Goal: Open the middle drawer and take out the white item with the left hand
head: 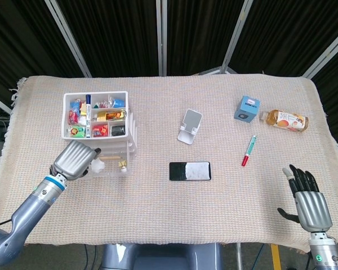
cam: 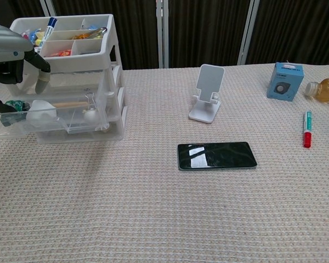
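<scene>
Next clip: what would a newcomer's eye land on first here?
Probably the left hand reaching over the pulled-out middle drawer of the white organizer at the table's left, fingers just above the white item. Next, the black phone at centre, and the right hand open at the near right edge.

Clear middle drawer (cam: 71, 123) pulled open, white item (cam: 41, 111) inside
</scene>
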`<action>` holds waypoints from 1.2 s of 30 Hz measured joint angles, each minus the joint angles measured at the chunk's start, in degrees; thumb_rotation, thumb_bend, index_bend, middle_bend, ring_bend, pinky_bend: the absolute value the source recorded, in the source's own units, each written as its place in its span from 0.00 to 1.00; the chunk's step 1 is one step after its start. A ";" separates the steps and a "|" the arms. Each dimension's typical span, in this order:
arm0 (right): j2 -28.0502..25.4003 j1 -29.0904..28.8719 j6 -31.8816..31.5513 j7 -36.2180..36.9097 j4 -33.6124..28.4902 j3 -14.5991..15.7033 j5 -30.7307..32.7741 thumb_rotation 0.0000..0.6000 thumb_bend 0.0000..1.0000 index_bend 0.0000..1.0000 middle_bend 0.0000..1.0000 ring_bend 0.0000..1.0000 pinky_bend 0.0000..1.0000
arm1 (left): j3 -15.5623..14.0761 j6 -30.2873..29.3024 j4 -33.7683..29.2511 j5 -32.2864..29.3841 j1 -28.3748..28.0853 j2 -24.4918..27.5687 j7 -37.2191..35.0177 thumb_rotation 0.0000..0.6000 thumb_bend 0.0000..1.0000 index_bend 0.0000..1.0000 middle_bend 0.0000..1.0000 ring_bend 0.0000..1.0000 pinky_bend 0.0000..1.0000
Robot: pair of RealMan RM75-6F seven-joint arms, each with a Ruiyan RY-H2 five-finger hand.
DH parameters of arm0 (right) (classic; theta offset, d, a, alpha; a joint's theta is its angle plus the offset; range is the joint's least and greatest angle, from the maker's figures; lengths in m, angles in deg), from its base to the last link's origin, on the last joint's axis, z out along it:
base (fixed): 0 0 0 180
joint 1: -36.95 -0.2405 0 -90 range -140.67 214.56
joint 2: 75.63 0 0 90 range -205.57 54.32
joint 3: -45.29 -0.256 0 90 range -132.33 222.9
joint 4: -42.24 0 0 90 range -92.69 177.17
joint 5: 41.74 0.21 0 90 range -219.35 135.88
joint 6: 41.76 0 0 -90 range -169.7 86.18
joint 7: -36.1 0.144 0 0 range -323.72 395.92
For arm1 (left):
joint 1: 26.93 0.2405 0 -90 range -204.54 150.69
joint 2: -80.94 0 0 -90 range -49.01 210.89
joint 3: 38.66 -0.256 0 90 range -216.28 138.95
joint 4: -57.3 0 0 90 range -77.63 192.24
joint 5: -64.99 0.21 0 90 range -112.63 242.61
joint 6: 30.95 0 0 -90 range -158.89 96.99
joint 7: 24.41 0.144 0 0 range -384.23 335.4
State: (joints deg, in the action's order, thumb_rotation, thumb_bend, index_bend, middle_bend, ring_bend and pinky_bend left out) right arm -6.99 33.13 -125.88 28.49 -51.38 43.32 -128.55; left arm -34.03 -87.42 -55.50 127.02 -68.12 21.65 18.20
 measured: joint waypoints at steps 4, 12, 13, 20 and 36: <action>0.24 -0.06 0.22 -0.28 0.20 0.00 0.19 1.00 0.00 0.00 0.00 0.00 0.00 | -0.14 -0.15 -0.05 -0.69 -0.57 0.04 0.54 1.00 0.07 0.46 1.00 0.96 0.82; 0.35 -0.10 0.27 -0.18 0.33 -0.04 0.23 1.00 0.00 0.00 0.00 0.00 0.00 | -0.37 -0.06 -0.09 -2.56 -2.14 -0.61 2.71 1.00 0.07 0.39 1.00 0.96 0.82; 0.36 -0.10 0.27 -0.08 0.37 -0.06 0.26 1.00 0.00 0.00 0.00 0.00 0.00 | -0.44 -0.12 -0.10 -2.70 -2.27 -0.74 3.05 1.00 0.07 0.38 1.00 0.96 0.82; 0.34 -0.15 0.34 1.11 0.53 -0.07 0.20 1.00 0.00 0.00 0.00 0.00 0.00 | -0.80 -0.35 -1.07 -5.95 -4.01 -1.10 6.15 1.00 0.07 0.39 1.00 0.96 0.82; 0.63 -0.26 0.35 2.42 1.06 -0.22 0.17 1.00 0.00 0.00 0.00 0.00 0.00 | -2.71 0.56 -1.54 -10.78 -7.54 -1.17 9.30 1.00 0.08 0.42 1.00 0.96 0.82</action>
State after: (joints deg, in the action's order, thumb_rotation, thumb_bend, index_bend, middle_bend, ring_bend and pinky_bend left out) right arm -6.36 32.87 -125.53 30.91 -50.31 43.10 -128.38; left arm -36.74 -86.86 -57.04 116.25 -75.66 20.48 27.50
